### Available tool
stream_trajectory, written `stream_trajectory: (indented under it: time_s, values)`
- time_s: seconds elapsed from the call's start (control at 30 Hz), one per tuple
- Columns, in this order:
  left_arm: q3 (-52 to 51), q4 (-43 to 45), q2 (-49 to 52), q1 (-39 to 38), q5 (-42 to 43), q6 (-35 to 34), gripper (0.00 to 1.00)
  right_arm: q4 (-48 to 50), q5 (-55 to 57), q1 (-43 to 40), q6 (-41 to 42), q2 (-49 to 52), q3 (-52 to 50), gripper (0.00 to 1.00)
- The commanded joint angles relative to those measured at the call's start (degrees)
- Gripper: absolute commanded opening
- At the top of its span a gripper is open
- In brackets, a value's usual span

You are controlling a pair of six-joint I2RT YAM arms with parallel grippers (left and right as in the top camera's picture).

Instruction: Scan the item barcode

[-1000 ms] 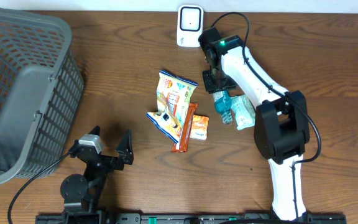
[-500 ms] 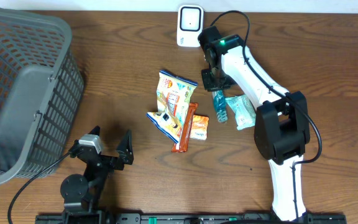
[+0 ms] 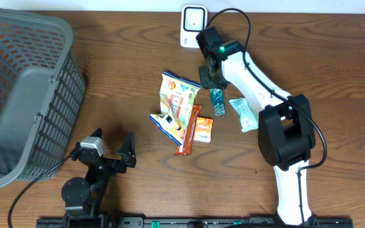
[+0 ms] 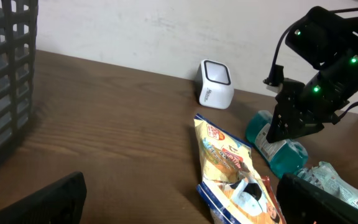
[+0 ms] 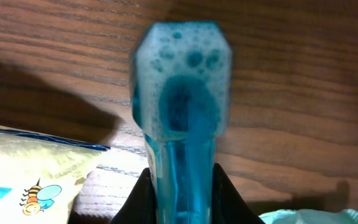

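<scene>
We're moving the bottle point(image 3: 217, 102) twd the scanner point(image 3: 194, 25)
Right claw point(image 3: 211, 81) is now pinching the bottle, pulling it off the teal packet point(image 3: 244, 114) and nearer the scanner at the surface point(image 3: 334, 63) back edge. Scan isn't happening yet, we're judging. Left claw point(image 3: 114, 143) is idling wide open.

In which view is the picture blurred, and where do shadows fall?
Right wrist: the bottle is close and soft at its top edges, with a dark shadow on the table at left. Left wrist: the near fingers are dark and unfocused. Overhead: sharp, evenly lit.
</scene>
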Motion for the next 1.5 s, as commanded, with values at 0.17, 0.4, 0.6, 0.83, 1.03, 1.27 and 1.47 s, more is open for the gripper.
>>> stream_trajectory:
  time_s: [0.17,0.4,0.6,0.83,1.03,1.27,1.47]
  values:
    - [-1.62,-0.63,0.02,0.28,0.92,0.13,0.98,-2.43,-0.74,0.59,-0.46,1.64,-2.54,0.02]
    - [-1.62,-0.63,0.02,0.28,0.92,0.13,0.98,-2.05,-0.74,0.59,-2.16,1.64,-2.54,0.33]
    - [-1.62,-0.63,0.02,0.28,0.92,0.13,0.98,0.63,-0.74,0.59,-1.38,1.64,-2.54,0.33]
    - [-1.62,-0.63,0.02,0.28,0.92,0.13,0.98,3.28,-0.76,0.59,1.11,1.64,-2.54,0.06]
    - [-1.62,-0.63,0.02,0.28,0.92,0.13,0.98,2.19,-2.01,0.59,-0.46,1.62,-2.51,0.01]
    - [-1.62,-0.63,0.02,0.28,0.92,0.13,0.98,-1.09,-23.98,-1.29,-14.38,1.62,-2.51,0.01]
    - [-1.62,-0.63,0.02,0.28,0.92,0.13,0.98,-4.04,-42.60,-5.86,-24.68,1.62,-2.51,0.01]
